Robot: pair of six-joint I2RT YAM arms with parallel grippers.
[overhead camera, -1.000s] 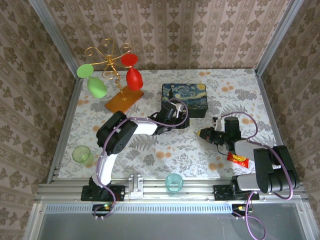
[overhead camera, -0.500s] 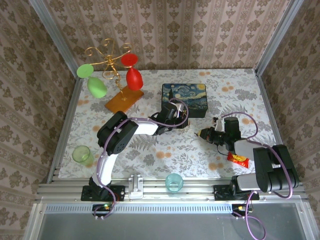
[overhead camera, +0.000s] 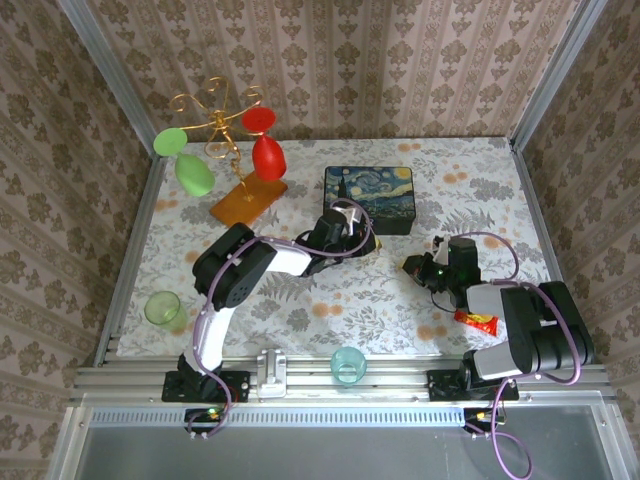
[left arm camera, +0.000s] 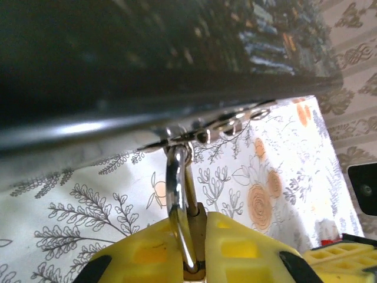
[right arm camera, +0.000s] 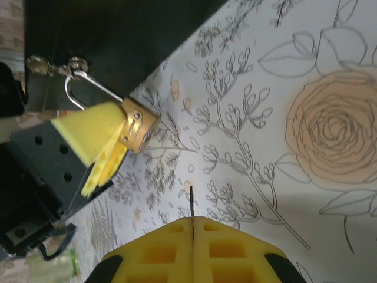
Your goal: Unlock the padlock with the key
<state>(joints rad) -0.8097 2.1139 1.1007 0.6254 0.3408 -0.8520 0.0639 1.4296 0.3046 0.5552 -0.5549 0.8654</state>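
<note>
The small brass padlock (left arm camera: 203,239) hangs by its silver shackle (left arm camera: 177,188) from the hasp (left arm camera: 203,132) on the front of the Starry Night box (overhead camera: 368,195). My left gripper (left arm camera: 196,219) is shut on the padlock's body, which sits between the yellow pads. In the right wrist view the padlock (right arm camera: 139,126) and the left gripper (right arm camera: 97,138) are at the upper left, against the dark box (right arm camera: 118,35). My right gripper (right arm camera: 193,223) is shut on the key (right arm camera: 192,203), a thin dark blade that sticks out of its tips. It hovers over the cloth, apart from the padlock.
A gold stand with red and green glasses (overhead camera: 225,140) is at the back left. A green cup (overhead camera: 160,307) and a teal cup (overhead camera: 347,363) stand near the front edge. A red snack packet (overhead camera: 476,320) lies by the right arm.
The left jaws have closed on the padlock at the box's front. The right gripper has shifted a little to the right, still holding the key.
</note>
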